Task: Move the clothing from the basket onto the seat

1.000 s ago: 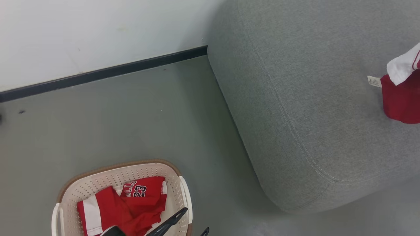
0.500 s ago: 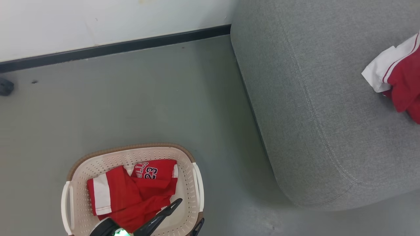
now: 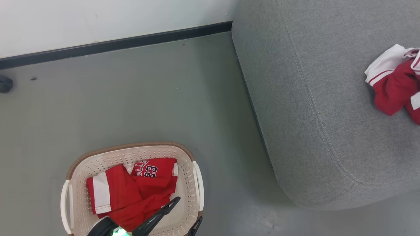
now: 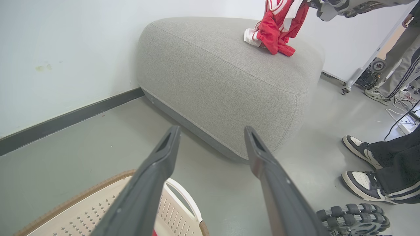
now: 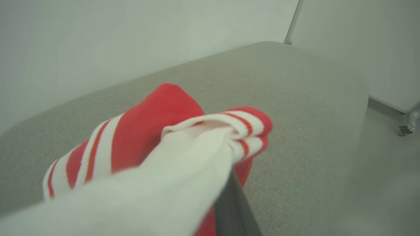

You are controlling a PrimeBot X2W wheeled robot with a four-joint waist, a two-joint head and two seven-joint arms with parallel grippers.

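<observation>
Right gripper (image 5: 226,186) is clamping a red garment (image 3: 392,82), draping it on the seat (image 3: 311,98) at the right; left gripper (image 4: 211,131) is hovering wide open over the near-left basket (image 3: 187,164) holding the other clothing (image 3: 131,190)

I seem to be in a lab or test room: bare wall (image 3: 98,19) and black skirting (image 3: 115,46) top my head view, above plain grey floor (image 3: 131,98). At my left wrist view's right edge are a castored panel (image 4: 344,39), loose cables (image 4: 395,114) and bystanders' shoes (image 4: 357,149).
</observation>
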